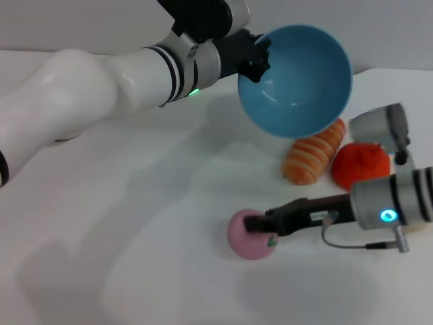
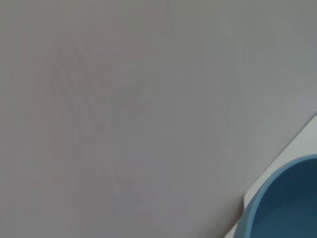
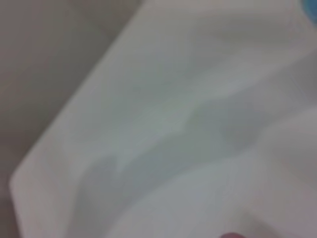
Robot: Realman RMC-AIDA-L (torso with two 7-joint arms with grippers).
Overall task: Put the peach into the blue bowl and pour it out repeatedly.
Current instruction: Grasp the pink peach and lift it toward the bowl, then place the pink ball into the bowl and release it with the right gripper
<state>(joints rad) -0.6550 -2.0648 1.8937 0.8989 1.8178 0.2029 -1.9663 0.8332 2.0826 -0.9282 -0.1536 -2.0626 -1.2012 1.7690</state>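
From the head view, the left gripper (image 1: 256, 55) is up high, its black fingers clamped on the rim of the blue bowl (image 1: 298, 81), and the bowl is held in the air and tipped on its side so its hollow faces the camera, with nothing inside it. Below the bowl, on the white table (image 1: 135, 223), sits the peach (image 1: 249, 235), well below and a little to the left of the bowl. The right gripper (image 1: 262, 225) reaches in flat from the right, and its dark fingers close around the peach's near top, one over the crown and one at the flank, pressed to the fruit as it rests on the table. Right of the peach and just under the bowl lies an orange-and-white striped bread roll (image 1: 312, 158), and touching that roll's right side is a smooth red fruit (image 1: 358, 166).

Over to the left wrist view: mostly plain grey wall, with a curve of the blue bowl (image 2: 282, 203) in one corner and a strip of the white table (image 2: 277, 161) edge beside it. The gripper's own fingers don't show here.

Right wrist view now: soft and hazy, the white table (image 3: 163, 114) filling it with shadows across the surface; a pinkish smudge at the edge may be the peach, hard to say.
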